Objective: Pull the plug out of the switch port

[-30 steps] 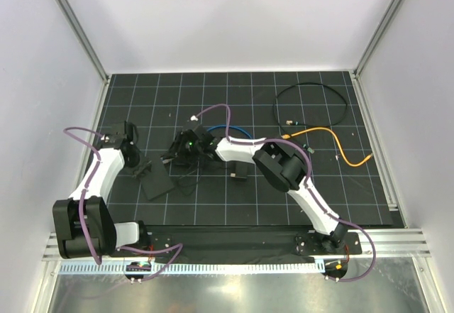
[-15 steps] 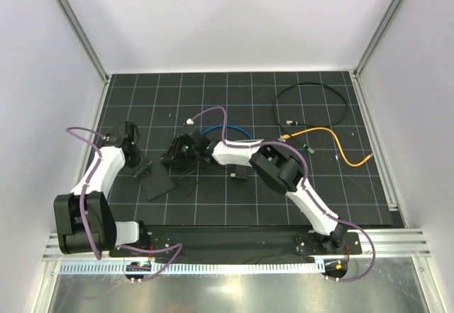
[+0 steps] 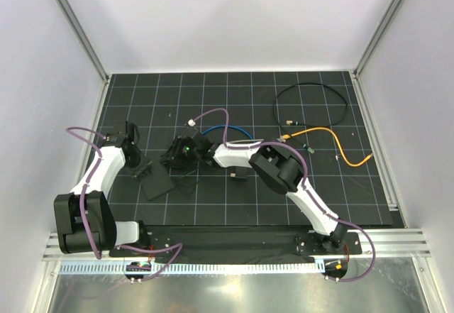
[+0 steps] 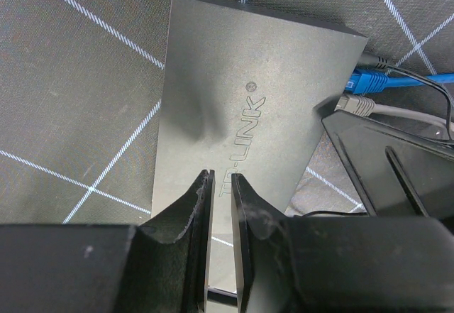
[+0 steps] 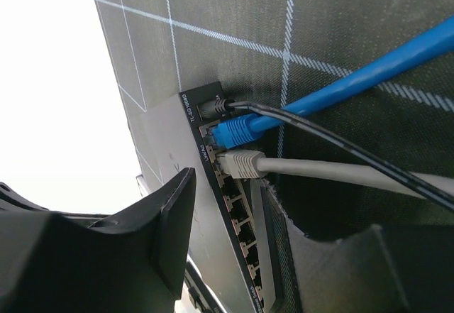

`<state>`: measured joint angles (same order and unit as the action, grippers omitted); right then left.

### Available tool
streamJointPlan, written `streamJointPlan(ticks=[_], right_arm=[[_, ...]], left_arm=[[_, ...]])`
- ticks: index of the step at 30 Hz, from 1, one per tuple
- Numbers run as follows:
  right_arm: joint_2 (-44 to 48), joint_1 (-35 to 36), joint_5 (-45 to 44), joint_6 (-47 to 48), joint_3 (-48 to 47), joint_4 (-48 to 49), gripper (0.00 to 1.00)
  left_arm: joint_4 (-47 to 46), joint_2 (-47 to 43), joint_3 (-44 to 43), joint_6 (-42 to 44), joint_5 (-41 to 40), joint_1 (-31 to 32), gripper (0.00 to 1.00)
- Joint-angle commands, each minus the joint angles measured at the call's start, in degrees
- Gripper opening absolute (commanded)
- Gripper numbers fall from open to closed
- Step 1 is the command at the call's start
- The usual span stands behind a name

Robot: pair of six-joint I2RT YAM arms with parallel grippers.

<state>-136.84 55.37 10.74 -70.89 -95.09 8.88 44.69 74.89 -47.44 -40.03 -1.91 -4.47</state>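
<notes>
Right gripper [image 5: 234, 217] hangs at the port edge of the switch [image 3: 157, 184], which lies flat on the mat [image 3: 284, 192] left of centre, jaws well apart and holding nothing, with grey plug [image 5: 237, 162] and blue plug [image 5: 237, 130] both still seated (nothing pulled yet, then). Left gripper [image 4: 221, 182] sits over the switch's top, fingers a slit apart; whether they pinch anything, I can't tell. By my reckoning the whole pull is left: close on a plug, draw it out.

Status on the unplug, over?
Right gripper open at the port edge, short of the plugs. Left gripper nearly closed over the switch. Blue plug and grey plug both seated. Black cable close alongside.
</notes>
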Motion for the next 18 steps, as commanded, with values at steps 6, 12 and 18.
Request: streamJointPlan(ticks=[6,12,18], right_arm=[[2.4,-0.7,-6.4,-3.4,3.9,-1.2,0.41],[0.8,-0.8,-6.0,-5.2,2.4,-1.6,0.39],[0.6,-0.8,-6.5,-7.8,3.9,-0.1,0.35]], left_arm=[[-0.7,-0.5,-0.4,0.3,-0.4,0.1,0.20],[-0.7,-0.5,-0.4,0.4,-0.4,0.3,0.20],[-0.7,-0.4,-0.4,0.4,-0.2,0.3,0.20]])
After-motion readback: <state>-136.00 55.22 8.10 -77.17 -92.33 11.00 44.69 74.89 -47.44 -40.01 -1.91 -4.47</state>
